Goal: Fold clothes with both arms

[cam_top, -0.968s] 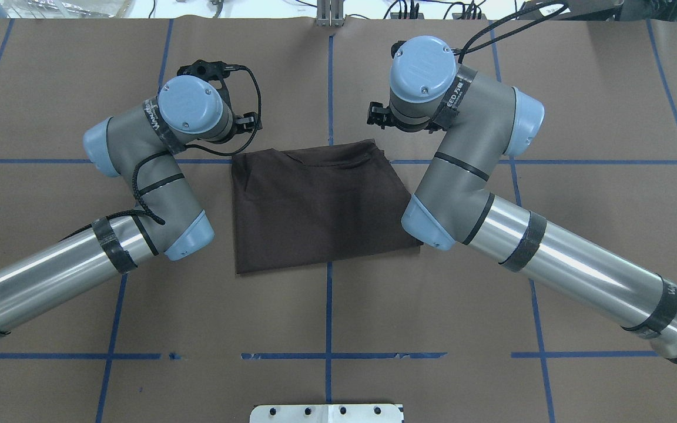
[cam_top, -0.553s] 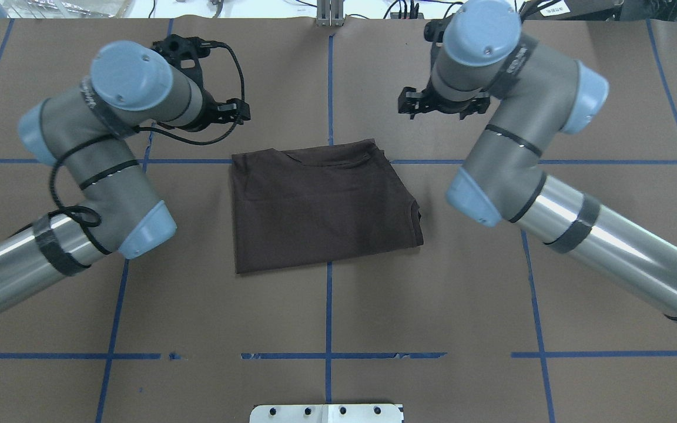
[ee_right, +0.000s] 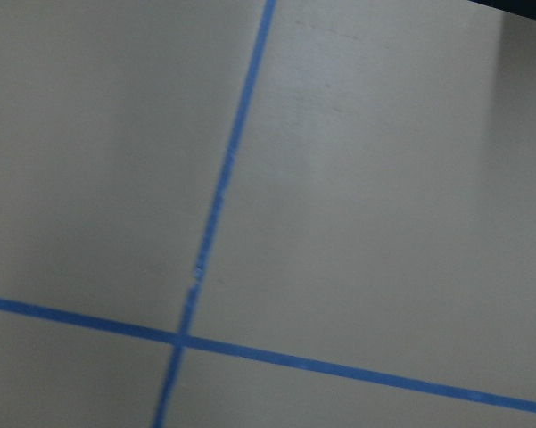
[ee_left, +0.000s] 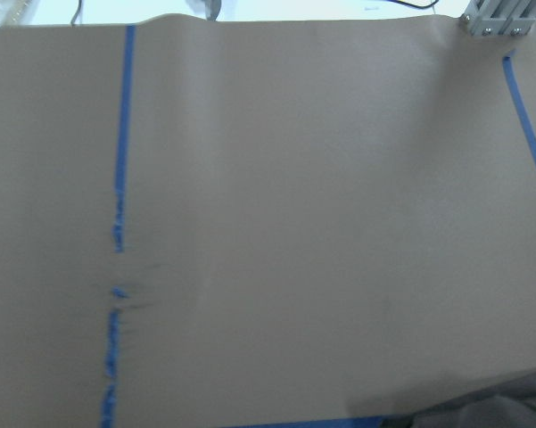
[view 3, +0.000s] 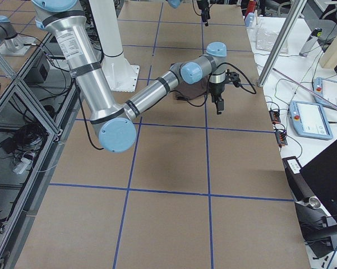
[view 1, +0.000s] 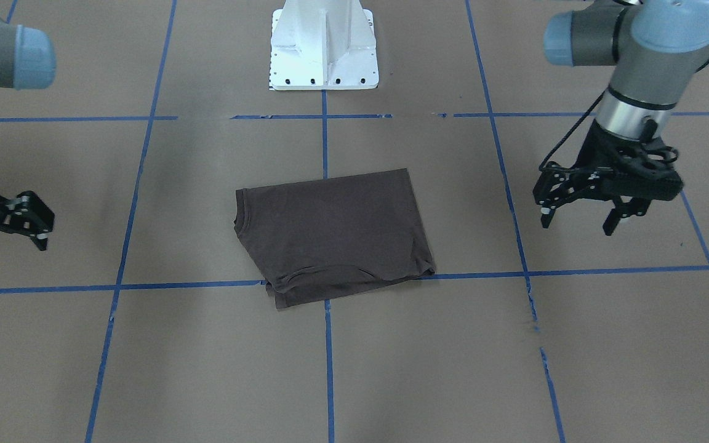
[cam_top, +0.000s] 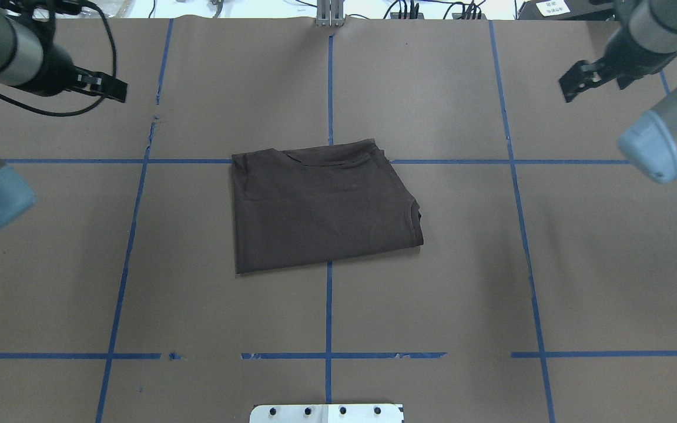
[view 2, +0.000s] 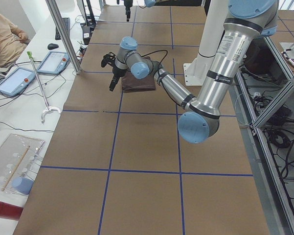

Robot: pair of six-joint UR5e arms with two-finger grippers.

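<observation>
The dark grey-brown T-shirt [cam_top: 321, 205] lies folded into a rough rectangle at the middle of the brown paper-covered table, with nothing touching it. It also shows in the front view [view 1: 330, 234]. My left gripper [view 1: 579, 220] hangs open and empty above the table, well off to the shirt's side; in the overhead view it is at the far left [cam_top: 103, 85]. My right gripper [view 1: 0, 246] is open and empty on the opposite side; in the overhead view it is at the far right [cam_top: 596, 79]. Both wrist views show paper and blue tape, the left one also the shirt's edge.
Blue tape lines [cam_top: 328, 311] mark a grid on the paper. The white base pedestal [view 1: 324, 43] stands at the robot's side of the table. Tablets [view 2: 12, 81] and a seated person [view 2: 5, 34] are beyond the far edge.
Both arms have swung up and outward, away from the shirt's far corners towards the table's far left and far right. Both grippers stayed open. The shirt has not moved.
</observation>
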